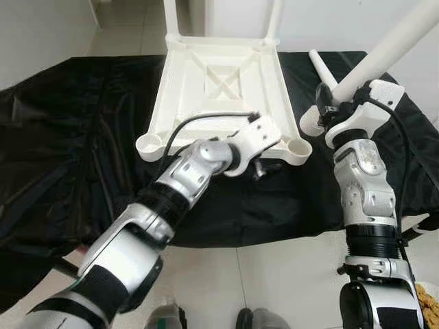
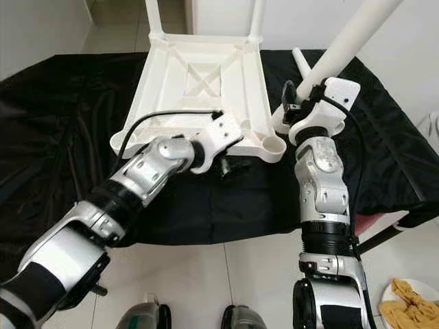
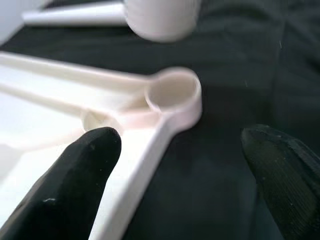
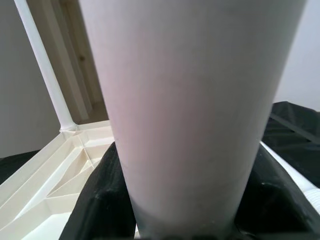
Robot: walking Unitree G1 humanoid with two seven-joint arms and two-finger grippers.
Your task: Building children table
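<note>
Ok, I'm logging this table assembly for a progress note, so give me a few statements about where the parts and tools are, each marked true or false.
1. The white tabletop lies upside down on the black cloth. True.
2. The right tool is shut on a white table leg. True.
3. All four legs are already fitted in the tabletop. False: two stand in the far corners, and both near corner sockets are empty.
4. The left tool is shut on a leg. False: it is open and holds nothing, hovering by the near right corner socket.
5. Another loose leg lies on the cloth beside the tabletop. True.
</note>
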